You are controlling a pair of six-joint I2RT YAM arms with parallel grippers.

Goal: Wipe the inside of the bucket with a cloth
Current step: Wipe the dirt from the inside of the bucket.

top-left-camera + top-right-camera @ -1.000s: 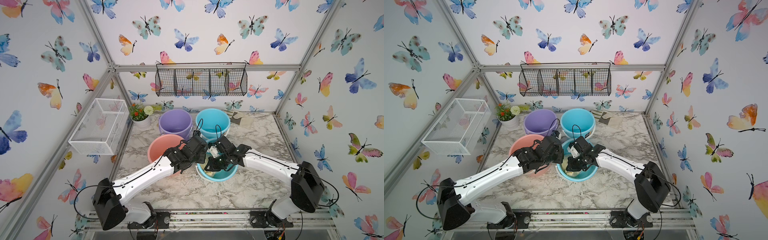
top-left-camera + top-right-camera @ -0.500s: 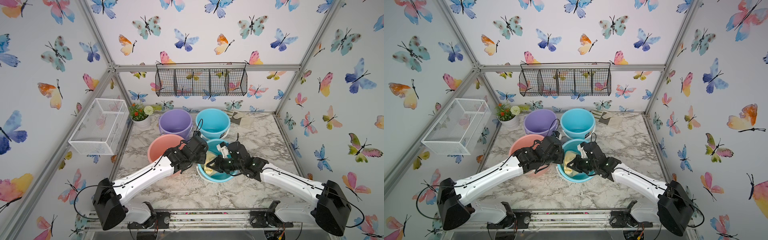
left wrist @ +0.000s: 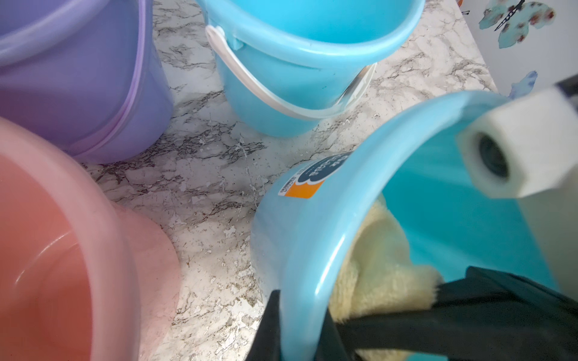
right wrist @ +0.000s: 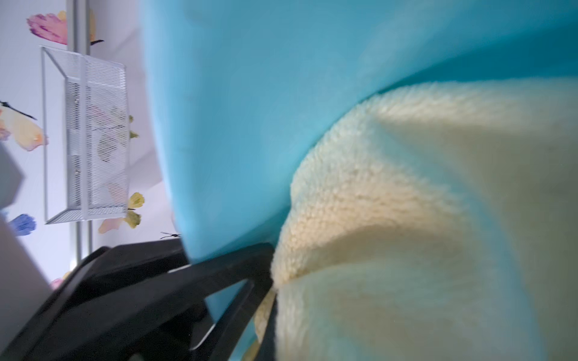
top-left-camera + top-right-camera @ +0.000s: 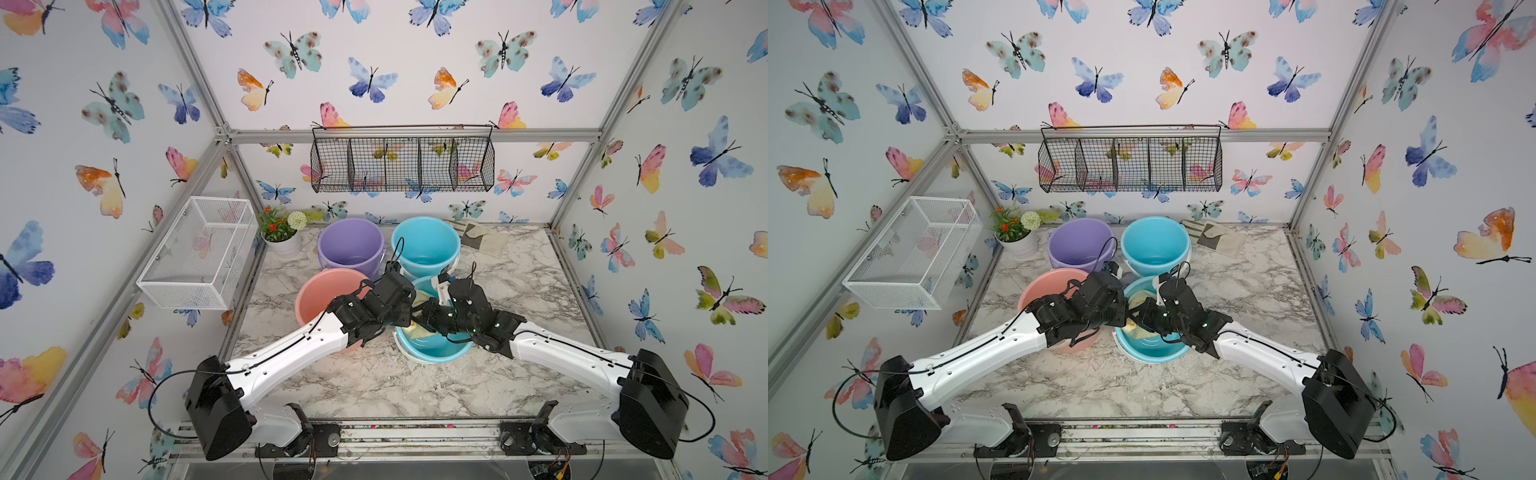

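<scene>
Near blue bucket (image 5: 436, 351) on the marble bench (image 5: 374, 386). The left gripper (image 3: 298, 315) has its fingers clamped on the rim. The right gripper (image 3: 441, 293) pinches the pale yellow cloth (image 4: 406, 218) against the inner wall. Wiping looks underway, not finished.

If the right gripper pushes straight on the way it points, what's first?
Right gripper: probably the near blue bucket's inner wall, through the cloth it holds; left gripper clamps that rim close by. Depth unclear.
</scene>
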